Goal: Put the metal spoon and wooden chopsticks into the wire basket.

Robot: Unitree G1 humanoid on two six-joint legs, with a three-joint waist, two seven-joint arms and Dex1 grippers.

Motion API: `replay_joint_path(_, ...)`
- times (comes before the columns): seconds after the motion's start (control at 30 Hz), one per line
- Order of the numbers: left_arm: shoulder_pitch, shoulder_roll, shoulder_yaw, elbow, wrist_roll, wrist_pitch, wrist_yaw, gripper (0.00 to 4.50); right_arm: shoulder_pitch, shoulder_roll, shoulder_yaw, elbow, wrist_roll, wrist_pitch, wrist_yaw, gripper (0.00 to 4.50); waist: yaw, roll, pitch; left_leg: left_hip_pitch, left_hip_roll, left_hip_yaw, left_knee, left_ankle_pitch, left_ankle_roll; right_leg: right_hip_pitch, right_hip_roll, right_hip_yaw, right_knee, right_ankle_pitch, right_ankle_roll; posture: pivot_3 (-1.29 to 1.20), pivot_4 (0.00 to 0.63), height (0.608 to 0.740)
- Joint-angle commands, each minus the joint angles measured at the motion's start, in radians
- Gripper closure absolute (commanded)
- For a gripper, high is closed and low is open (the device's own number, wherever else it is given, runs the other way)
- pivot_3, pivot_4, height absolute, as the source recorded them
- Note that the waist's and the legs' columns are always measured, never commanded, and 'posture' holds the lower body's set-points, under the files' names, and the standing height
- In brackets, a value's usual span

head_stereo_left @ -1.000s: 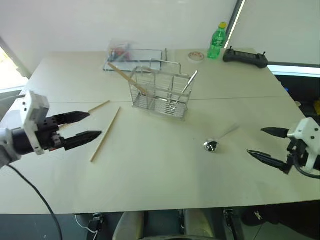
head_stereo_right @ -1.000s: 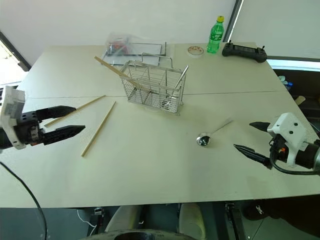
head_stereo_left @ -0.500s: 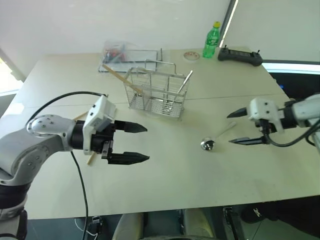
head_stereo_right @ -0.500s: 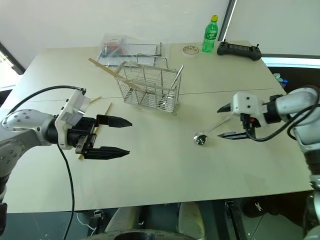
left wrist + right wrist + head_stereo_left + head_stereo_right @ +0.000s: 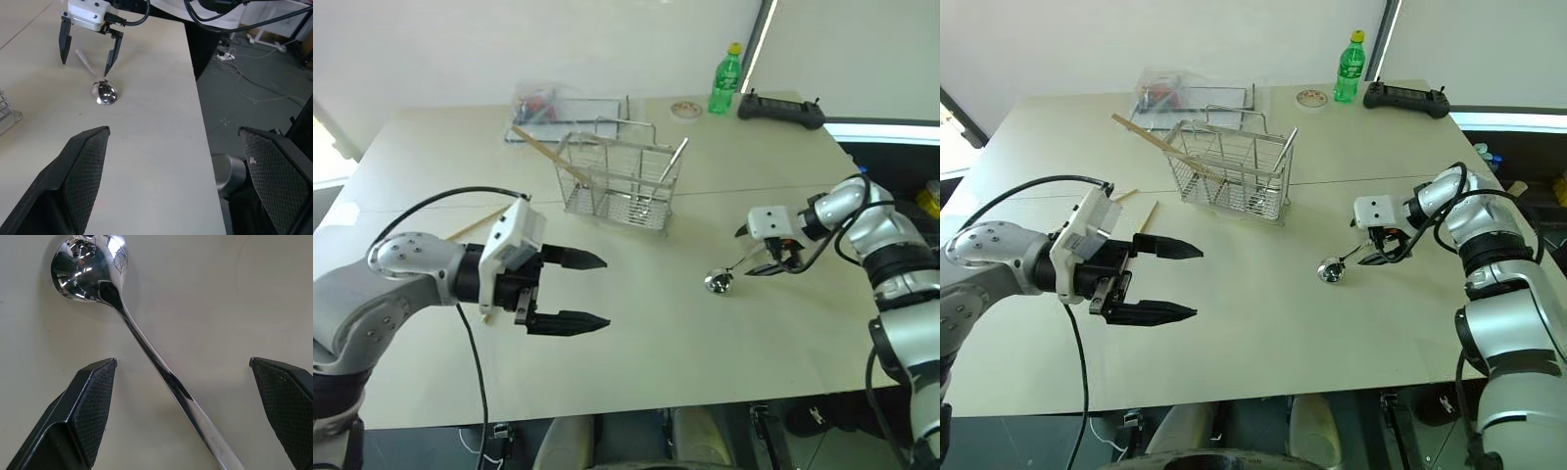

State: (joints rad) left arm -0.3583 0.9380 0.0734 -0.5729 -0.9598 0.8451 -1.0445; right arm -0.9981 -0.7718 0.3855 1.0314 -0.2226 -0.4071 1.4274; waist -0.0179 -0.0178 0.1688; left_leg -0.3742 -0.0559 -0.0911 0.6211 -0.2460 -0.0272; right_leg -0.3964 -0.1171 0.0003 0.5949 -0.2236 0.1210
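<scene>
The metal spoon (image 5: 718, 283) lies on the table right of centre, its handle running up to the right. My right gripper (image 5: 742, 255) is open and straddles that handle, one finger (image 5: 88, 406) on each side, apart from the handle (image 5: 161, 367). The wire basket (image 5: 617, 181) stands at mid table with one wooden chopstick (image 5: 548, 154) leaning out of it to the left. Two more chopsticks (image 5: 1148, 215) (image 5: 1126, 195) lie left of the basket, partly behind my left arm. My left gripper (image 5: 605, 291) hangs open over the table's middle, holding nothing.
A thin metal utensil (image 5: 674, 162) leans in the basket's right end. At the back stand a clear plastic tray (image 5: 558, 108), a tape roll (image 5: 683, 109), a green bottle (image 5: 727, 78) and a black controller (image 5: 781, 108). The table's right edge (image 5: 195, 88) is well away from the spoon.
My right gripper has swung in from the right, turned downward and come over the spoon's handle. My left gripper moved right toward the table's middle, then stayed. Both remained open.
</scene>
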Motion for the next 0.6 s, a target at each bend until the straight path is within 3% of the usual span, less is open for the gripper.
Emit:
replay_joint_path(0.03,-0.004,0.017,0.035,-0.027,-0.013,-0.008,-0.006,0.06,-0.032,0.017,-0.004,0.025,-0.006,-0.03,0.046,0.0,-0.001,0.0,0.0,0.0,0.0,0.0,0.0,0.0,0.0,0.0,0.0,0.0,0.0,0.0,0.0,0.0,0.15,0.725)
replay_joint_path(0.33,-0.013,0.02,0.031,-0.025,-0.012,-0.011,-0.006,0.06,-0.046,0.067,0.015,0.037,-0.043,-0.05,0.115,0.0,-0.003,0.0,0.0,0.001,0.0,0.0,0.0,0.0,0.0,0.0,0.001,0.0,0.001,0.001,0.001,0.0,0.15,0.725)
replay_joint_path(0.43,-0.015,0.021,0.03,-0.025,-0.011,-0.012,-0.007,0.0,-0.039,0.074,0.009,0.039,-0.043,-0.054,0.128,0.83,-0.002,0.0,0.0,0.001,0.0,0.0,0.0,0.0,0.0,0.0,0.001,0.0,0.001,0.001,0.001,0.0,0.15,0.725)
replay_joint_path(0.6,-0.027,0.023,0.037,-0.021,-0.019,-0.007,-0.005,0.0,-0.03,0.082,-0.008,0.03,-0.029,-0.041,0.154,3.29,-0.006,0.0,0.0,0.002,0.0,0.0,0.0,0.0,0.0,0.001,0.001,0.0,0.001,0.001,0.001,0.0,0.15,0.725)
